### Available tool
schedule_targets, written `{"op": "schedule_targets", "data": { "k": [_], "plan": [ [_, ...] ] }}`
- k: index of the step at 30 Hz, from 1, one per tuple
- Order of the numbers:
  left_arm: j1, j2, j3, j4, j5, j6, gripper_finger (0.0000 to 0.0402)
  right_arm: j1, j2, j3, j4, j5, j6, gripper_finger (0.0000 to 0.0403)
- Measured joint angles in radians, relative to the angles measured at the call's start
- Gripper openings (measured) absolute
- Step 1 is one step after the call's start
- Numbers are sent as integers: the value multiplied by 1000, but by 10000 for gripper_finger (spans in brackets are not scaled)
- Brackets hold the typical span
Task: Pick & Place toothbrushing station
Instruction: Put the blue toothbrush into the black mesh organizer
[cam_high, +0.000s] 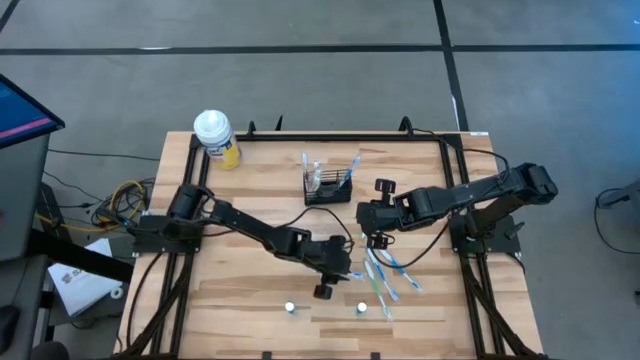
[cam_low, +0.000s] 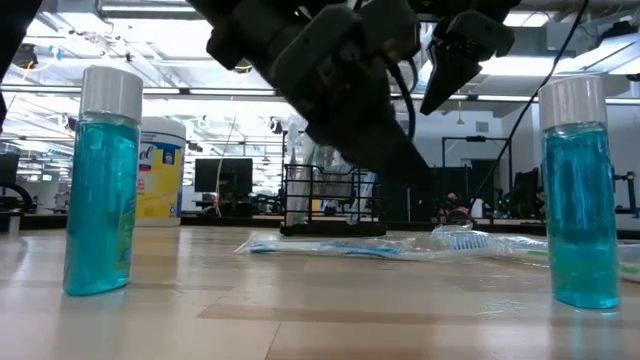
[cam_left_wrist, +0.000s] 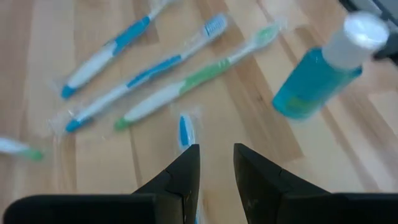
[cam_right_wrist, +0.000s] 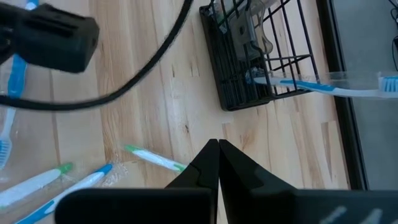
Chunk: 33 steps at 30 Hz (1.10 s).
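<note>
The toothbrushing station, a small black wire-mesh holder (cam_high: 328, 187), stands on its base on the wooden table, with toothbrushes sticking out of it; it also shows in the right wrist view (cam_right_wrist: 249, 68) and the low view (cam_low: 330, 200). Several wrapped toothbrushes (cam_high: 385, 275) lie loose on the table. My left gripper (cam_left_wrist: 216, 149) hovers over them, fingers a little apart; a blue brush's end (cam_left_wrist: 185, 130) shows just past one fingertip. My right gripper (cam_right_wrist: 217, 146) is shut and empty, above the table between the holder and the loose brushes. My left gripper points down at the table beside the blue brush's end (cam_left_wrist: 185, 127). I cannot tell whether a finger touches it.
Two small blue-liquid bottles (cam_high: 290, 308) (cam_high: 361, 308) stand near the table's front edge. A white-capped yellow bottle (cam_high: 217, 140) stands at the far left corner. Black rails (cam_high: 300, 133) frame the tabletop. The two arms are close together mid-table.
</note>
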<state>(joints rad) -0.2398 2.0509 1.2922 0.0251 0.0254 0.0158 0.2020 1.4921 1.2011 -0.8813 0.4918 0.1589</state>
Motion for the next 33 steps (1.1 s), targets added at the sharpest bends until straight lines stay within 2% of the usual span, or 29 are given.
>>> {"op": "schedule_targets", "data": {
  "k": [18,33],
  "plan": [
    [6,3,-1,-64,-25,3,113,0,0,0,4,-20,0,0],
    [17,2,-96,-66,-26,-29,115,0,0,0,4,-20,0,0]
  ]
}}
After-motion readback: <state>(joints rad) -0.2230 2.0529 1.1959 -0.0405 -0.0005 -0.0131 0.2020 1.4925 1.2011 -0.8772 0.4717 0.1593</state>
